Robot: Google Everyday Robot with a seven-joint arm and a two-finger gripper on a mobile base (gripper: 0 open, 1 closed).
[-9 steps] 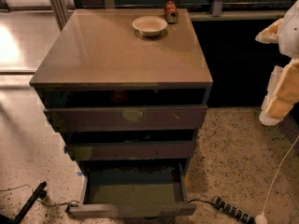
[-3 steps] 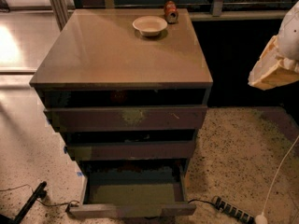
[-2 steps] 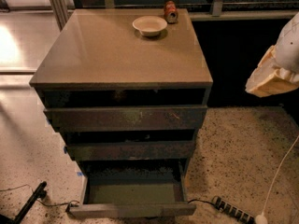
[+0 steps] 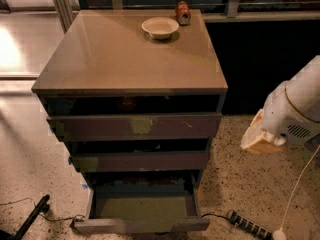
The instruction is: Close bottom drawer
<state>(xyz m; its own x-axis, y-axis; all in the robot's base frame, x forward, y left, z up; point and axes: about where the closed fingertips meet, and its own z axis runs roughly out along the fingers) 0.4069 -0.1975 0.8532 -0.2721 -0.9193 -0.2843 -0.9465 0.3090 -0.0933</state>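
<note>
open dark brown-grey flat-fronted bottom drawer (image 4: 141,226), olive floor showing | long axis left-right | low and left of cream-tipped gripper (image 4: 256,137), hanging right of cabinet (image 4: 130,59) | grip state: cannot tell

The bottom drawer (image 4: 141,226): brown-grey front, olive-green inside. Cream end effector (image 4: 257,136) right of the cabinet (image 4: 150,126), over speckled floor (image 4: 235,184). White bowl (image 4: 160,27) on tan surface (image 4: 125,54).

Cabinet top (image 4: 125,59): bowl (image 4: 160,27) near the back edge; can (image 4: 183,12) just behind it, to its right.
Drawers: three stacked under the top; the bottom drawer (image 4: 142,207) is lowest and stands out forward past the two above.
Gripper (image 4: 257,136): right of the cabinet, level with the upper two fronts, apart from them.
Floor: power strip (image 4: 248,225) right of the bottom drawer's front.
</note>
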